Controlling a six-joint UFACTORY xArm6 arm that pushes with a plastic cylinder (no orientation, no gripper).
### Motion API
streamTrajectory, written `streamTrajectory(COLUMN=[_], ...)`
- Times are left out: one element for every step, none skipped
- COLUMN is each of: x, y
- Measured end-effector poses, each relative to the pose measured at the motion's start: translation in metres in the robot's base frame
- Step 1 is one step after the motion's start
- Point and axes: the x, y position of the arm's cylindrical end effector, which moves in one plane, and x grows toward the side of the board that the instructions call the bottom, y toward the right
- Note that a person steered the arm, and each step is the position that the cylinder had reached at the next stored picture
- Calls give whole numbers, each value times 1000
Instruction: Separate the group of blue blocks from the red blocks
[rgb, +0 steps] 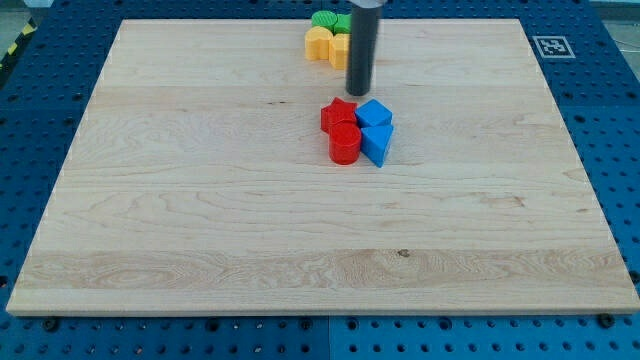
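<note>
Camera view, single frame, taken from above and in front of the wooden board (200, 200). Hidden or unclear items first. The rod runs out of the view's top edge, so its upper length and the arm carrying it are cut off. The rod stands in front of the yellow and green cluster and covers that cluster's right side. The green blocks (326, 20) are partly hidden near the view's top and their shapes cannot be made out; two yellow blocks (320, 42) show, one looking lobed like a heart, the other partly covered. A printed marker (551, 45) sits on the blue pegboard (610, 150) beyond the board's top right corner.

No pincer is fitted, so no spread or pressed state can be told; the arm ends in a plain dark rod.

Task items, all placed relative to the red star (338, 114). The red star lies a little above the board's centre. A red cylinder (345, 143) stands upright just below it, touching. A blue block (374, 113), cube-like with a slanted top face, sits just to the star's right, touching it. A second blue block (377, 144), wedge-shaped or triangular, lies below and right of the star, touching the cylinder's right side. The four form one tight cluster: reds on the left, blues on the right, no gap between them.

My tip (359, 92) rests just above and slightly right of the star, near the seam between star and blue cube, close to both; contact cannot be confirmed
</note>
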Motion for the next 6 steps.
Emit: streamTrajectory(x=[5,22,49,76,108,140], y=[-5,2,23,57,90,106])
